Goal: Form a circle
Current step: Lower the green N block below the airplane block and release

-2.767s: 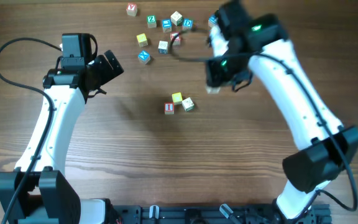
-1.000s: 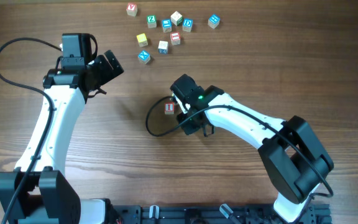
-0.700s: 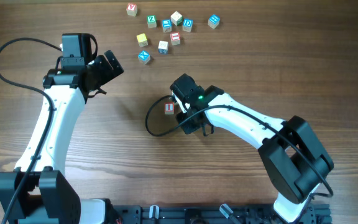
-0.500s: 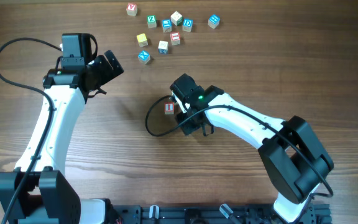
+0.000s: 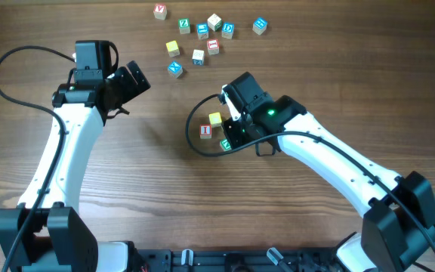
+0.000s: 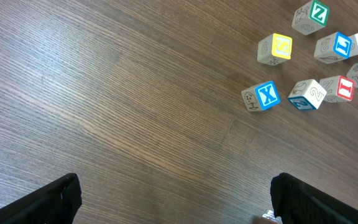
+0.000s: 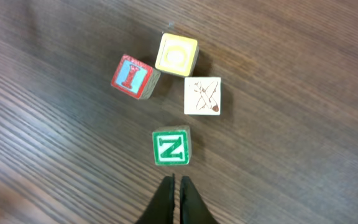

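Right wrist view: my right gripper (image 7: pixel 174 199) is pinched shut on nothing, its tips just short of the green cube (image 7: pixel 171 148). The circle (image 7: pixel 191 93) is only a close-set arc at mid-table: green cube, pale cube (image 7: pixel 202 96), yellow cube (image 7: pixel 177 54), red I cube (image 7: pixel 134 76). My left gripper (image 6: pixel 176 199) gapes wide, empty, off to the left. The blue X cube (image 6: pixel 263 96) lies with the loose scatter (image 5: pixel 202 31) at the far edge.
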`<action>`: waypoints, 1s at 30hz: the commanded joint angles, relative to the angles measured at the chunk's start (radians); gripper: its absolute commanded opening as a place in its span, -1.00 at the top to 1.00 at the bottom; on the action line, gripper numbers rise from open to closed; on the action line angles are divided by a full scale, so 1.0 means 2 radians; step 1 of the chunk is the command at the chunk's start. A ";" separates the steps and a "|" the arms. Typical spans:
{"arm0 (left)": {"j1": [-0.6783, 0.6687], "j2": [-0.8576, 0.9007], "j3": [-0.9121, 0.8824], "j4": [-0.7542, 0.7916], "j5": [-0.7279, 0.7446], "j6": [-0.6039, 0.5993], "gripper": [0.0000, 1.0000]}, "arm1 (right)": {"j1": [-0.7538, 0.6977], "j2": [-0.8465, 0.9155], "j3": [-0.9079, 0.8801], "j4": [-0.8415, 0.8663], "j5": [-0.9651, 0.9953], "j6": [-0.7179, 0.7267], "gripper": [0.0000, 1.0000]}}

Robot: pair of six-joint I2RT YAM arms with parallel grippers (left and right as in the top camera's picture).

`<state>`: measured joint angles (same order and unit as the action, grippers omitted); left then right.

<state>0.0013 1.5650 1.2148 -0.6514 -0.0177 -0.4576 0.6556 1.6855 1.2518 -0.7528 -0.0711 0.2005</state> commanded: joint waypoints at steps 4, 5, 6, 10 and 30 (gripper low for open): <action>0.002 0.002 0.000 0.000 -0.003 0.001 -1.00 | 0.001 0.043 -0.038 -0.001 -0.024 0.005 0.91; 0.002 0.002 0.000 0.000 -0.003 0.001 -1.00 | 0.001 0.047 -0.041 0.000 -0.035 0.004 0.91; 0.002 0.002 0.000 0.000 -0.003 0.001 -1.00 | 0.001 0.052 -0.041 0.002 -0.047 0.004 0.92; 0.002 0.002 0.000 0.000 -0.003 0.001 -1.00 | 0.001 0.061 -0.041 0.002 -0.068 -0.021 0.92; 0.002 0.002 0.000 0.000 -0.003 0.001 -1.00 | 0.001 0.087 -0.042 0.017 -0.032 -0.007 0.91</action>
<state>0.0013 1.5650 1.2148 -0.6514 -0.0177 -0.4576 0.6563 1.8317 1.1709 -0.7315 -0.1520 0.1787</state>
